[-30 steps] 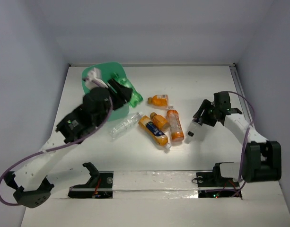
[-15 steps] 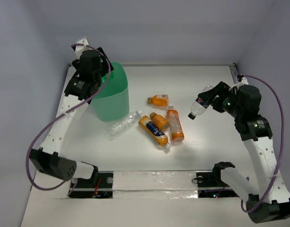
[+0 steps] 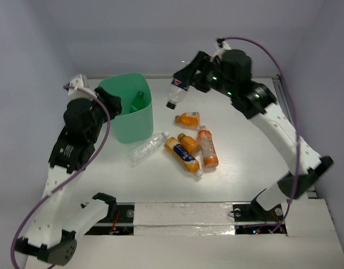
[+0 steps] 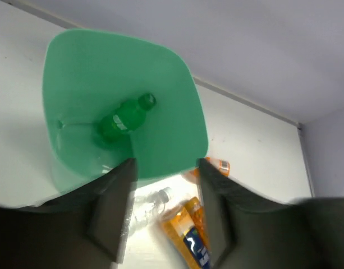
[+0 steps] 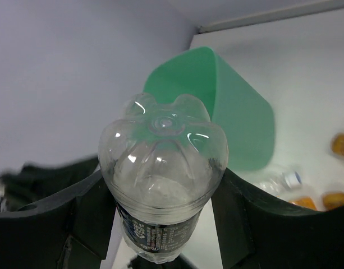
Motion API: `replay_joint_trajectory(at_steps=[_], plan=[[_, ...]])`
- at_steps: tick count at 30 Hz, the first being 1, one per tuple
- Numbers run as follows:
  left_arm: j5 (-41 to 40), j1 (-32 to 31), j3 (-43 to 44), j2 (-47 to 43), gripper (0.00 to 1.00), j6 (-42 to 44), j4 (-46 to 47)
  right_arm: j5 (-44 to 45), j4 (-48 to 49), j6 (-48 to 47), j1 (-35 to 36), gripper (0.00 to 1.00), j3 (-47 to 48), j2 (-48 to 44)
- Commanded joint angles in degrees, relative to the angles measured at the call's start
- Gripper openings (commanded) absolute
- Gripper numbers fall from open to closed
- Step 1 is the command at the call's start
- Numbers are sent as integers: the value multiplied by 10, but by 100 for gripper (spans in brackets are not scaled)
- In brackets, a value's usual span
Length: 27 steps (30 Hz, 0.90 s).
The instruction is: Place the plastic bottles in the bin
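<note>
From above, bin [image 3: 131, 126] partly hides green bottle [image 3: 138, 101].

The left arm [image 3: 58, 168] is bent upward, left gripper [image 3: 106, 101] just left of the bin [image 3: 135, 124], jaws apart, empty. The right arm [image 3: 279, 130] reaches high across, right gripper [image 3: 187, 75] just right of the bin, clamped on a clear bottle [image 3: 174, 93].

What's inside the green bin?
One green bottle lies in the bin. Nothing else shows, but the part under its near rim is hidden.
</note>
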Motion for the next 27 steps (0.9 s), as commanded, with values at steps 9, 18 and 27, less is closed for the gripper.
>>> replay_joint_trajectory(at_steps=[9, 18, 27], plan=[[92, 0, -191, -192, 33, -78, -113, 70, 29, 55, 87, 56, 447, 385], [158, 0, -258, -177, 62, -43, -102, 87, 60, 35, 105, 100, 409, 375], [130, -119, -259, -74, 61, -13, -52, 113, 95, -71, 105, 3, 36, 65]])
